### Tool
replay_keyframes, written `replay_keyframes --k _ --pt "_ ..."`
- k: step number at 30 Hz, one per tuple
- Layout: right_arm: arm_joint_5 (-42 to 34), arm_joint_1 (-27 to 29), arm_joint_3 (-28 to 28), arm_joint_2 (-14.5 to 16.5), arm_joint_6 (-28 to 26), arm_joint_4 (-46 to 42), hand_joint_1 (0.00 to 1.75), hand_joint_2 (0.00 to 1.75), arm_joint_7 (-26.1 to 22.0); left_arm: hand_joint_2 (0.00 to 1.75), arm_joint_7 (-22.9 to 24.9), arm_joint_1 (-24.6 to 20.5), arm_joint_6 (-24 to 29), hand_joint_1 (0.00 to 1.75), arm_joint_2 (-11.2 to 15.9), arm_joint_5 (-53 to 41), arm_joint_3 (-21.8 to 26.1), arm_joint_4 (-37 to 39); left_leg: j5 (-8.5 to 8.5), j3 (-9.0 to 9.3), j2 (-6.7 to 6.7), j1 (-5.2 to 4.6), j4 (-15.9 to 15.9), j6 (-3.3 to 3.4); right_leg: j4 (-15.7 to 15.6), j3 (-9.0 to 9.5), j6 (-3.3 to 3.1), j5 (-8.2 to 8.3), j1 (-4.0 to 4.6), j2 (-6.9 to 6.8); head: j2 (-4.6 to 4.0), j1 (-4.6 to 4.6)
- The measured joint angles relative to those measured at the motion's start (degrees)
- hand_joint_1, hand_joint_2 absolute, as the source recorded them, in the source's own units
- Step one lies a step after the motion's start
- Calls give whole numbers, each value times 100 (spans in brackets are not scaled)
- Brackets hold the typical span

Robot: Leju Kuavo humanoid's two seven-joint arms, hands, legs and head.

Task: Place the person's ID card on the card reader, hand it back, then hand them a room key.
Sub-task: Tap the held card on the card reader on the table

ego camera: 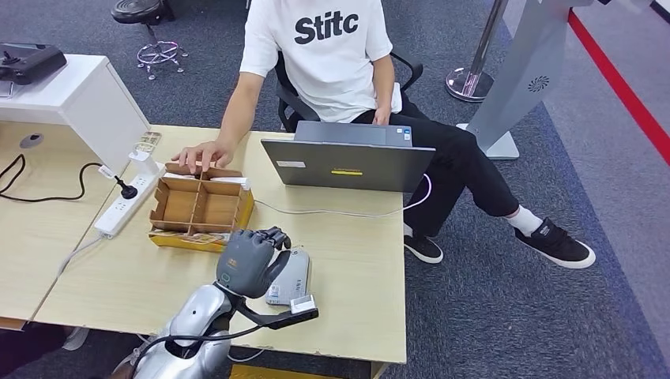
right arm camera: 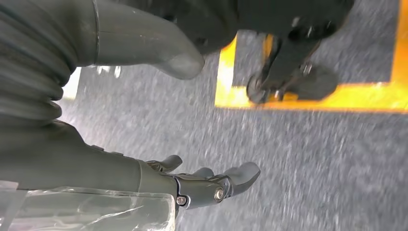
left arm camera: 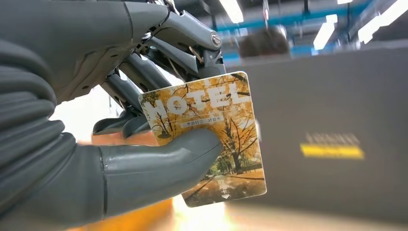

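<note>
Left hand (ego camera: 251, 260) holds the room key (left arm camera: 209, 137) above the table, ready for the handover.

The thumb (left arm camera: 163, 161) presses the card's printed face against the fingers (left arm camera: 159, 72) behind it, so the grip covers a strip from one edge to the middle and the rest of the card juts out free. The right hand (right arm camera: 202, 185) hangs over the carpet with its fingers apart, holding nothing. Just to the right of the left hand sits the card reader (ego camera: 289, 278); ahead and to the left of the hand is a compartmented cardboard box (ego camera: 200, 207), where the person's hand (ego camera: 201, 154) rests on the far rim. Ahead and to the right stands an open laptop (ego camera: 348, 162). Likely risks: the card slipping out of the pinch, or its free edge catching the box wall or laptop lid on the way over. The gap between box and laptop looks like the open lane.
</note>
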Motion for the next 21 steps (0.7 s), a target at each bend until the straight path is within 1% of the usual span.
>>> replay_keyframes --k 2,5,10,15,21 --pt "-166 1 -154 -23 152 -1 0 175 -111 175 -34 -38 -134 175 -59 115 -38 211 0 0 0 -1 0 0 0 0 0 0 0 0 0 0" --pt "-243 -1 -327 -54 212 -2 0 175 -194 175 8 -141 -325 175 -143 116 -73 661 0 0 1 0 0 0 0 0 0 0 0 1 0 0" --pt "-245 -1 -495 -87 180 -2 0 175 -99 175 151 -279 -540 175 -216 0 -81 1321 0 1 0 0 0 0 1 1 0 0 1 0 0 0" --pt "-178 -1 -581 -106 165 -2 0 175 -59 175 169 -370 -691 175 -225 -10 -81 1630 0 3 -1 1 -1 0 1 5 0 0 1 -1 0 0" --pt "-99 -1 -590 -110 160 -2 0 175 27 175 191 -393 -816 175 -225 -7 -81 1793 3 7 -1 0 -1 3 1 12 1 1 1 -2 0 0"
